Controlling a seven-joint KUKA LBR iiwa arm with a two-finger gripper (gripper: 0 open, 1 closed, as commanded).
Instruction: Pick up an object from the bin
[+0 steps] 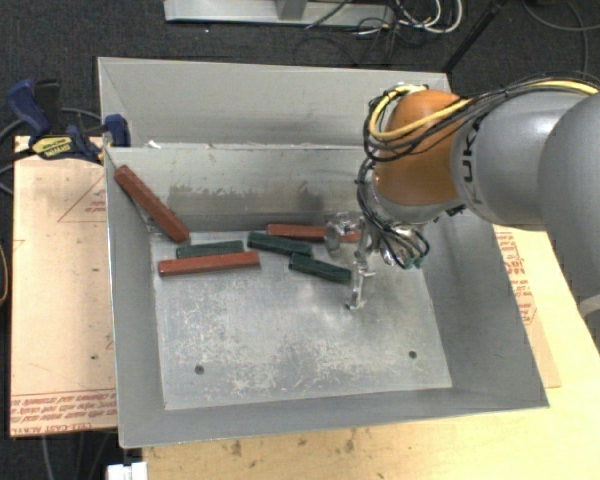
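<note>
Bars of reddish-brown and dark green lie scattered across the back half of the grey metal bin (pixel 130 298), and the gripper (pixel 357 296) hangs low over the bin floor, just to the right of them. The arm (pixel 540 158) comes in from the right, its orange cover (pixel 420 158) wrapped in cables above the wrist.

Nearest the gripper is a short dark green bar (pixel 320 269), lying flat and slightly slanted. Its right end sits just beside the gripper's tip, on the tip's left. The tip itself points down at bare metal rather than at the bar, and nothing can be seen held in it. Whether the gripper is open or closed cannot be told from this angle.

Behind that bar, a reddish-brown bar (pixel 302 233) lies flat with its right end reaching under the wrist. A longer dark green bar (pixel 278 244) lies between these two, a little further left.

Just to the left of that one, a long reddish-brown bar (pixel 209 263) and a dark green bar (pixel 209 250) lie side by side, touching. Another reddish-brown bar (pixel 152 205) leans tilted in the back left corner.
</note>
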